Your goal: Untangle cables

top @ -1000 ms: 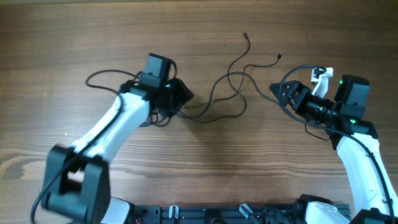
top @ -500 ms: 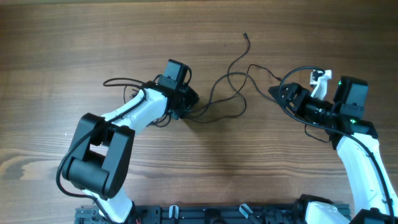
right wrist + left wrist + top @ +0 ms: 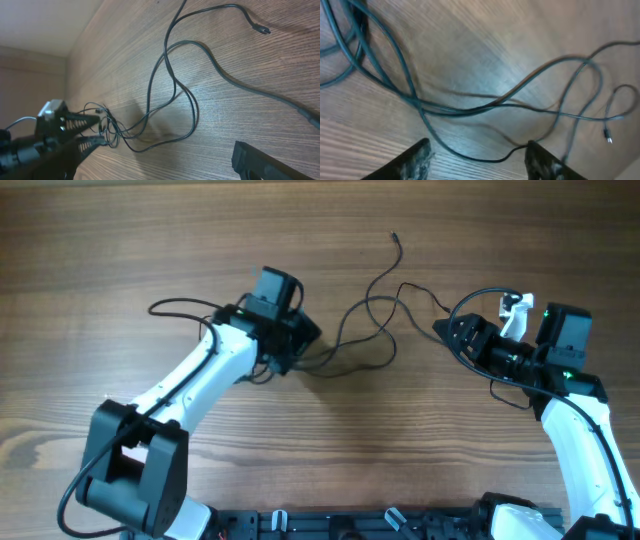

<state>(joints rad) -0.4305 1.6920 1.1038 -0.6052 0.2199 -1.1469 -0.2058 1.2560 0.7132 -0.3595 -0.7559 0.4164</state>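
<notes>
Thin black cables point(image 3: 365, 315) lie looped and crossed on the wooden table between the arms. One plug end point(image 3: 394, 236) points to the far edge. My left gripper point(image 3: 306, 338) is low at the left end of the tangle. In the left wrist view its fingers point(image 3: 480, 162) are open, with one strand of the cables point(image 3: 470, 111) lying between the tips. My right gripper point(image 3: 443, 328) is open and empty, just right of a cable end. The right wrist view shows the loops point(image 3: 172, 80), a plug point(image 3: 261, 30) and the left gripper point(image 3: 92, 131) beyond them.
Thicker black camera cables arc off each wrist, one on the left point(image 3: 175, 308) and one on the right point(image 3: 480, 295). A white camera mount point(image 3: 517, 303) sits on the right arm. The arms' base rail point(image 3: 380, 520) runs along the front edge.
The left arm has swung its elbow and wrist about at the tangle's left end. The right-hand cable end has slid down towards the right gripper. The right arm has not moved.
</notes>
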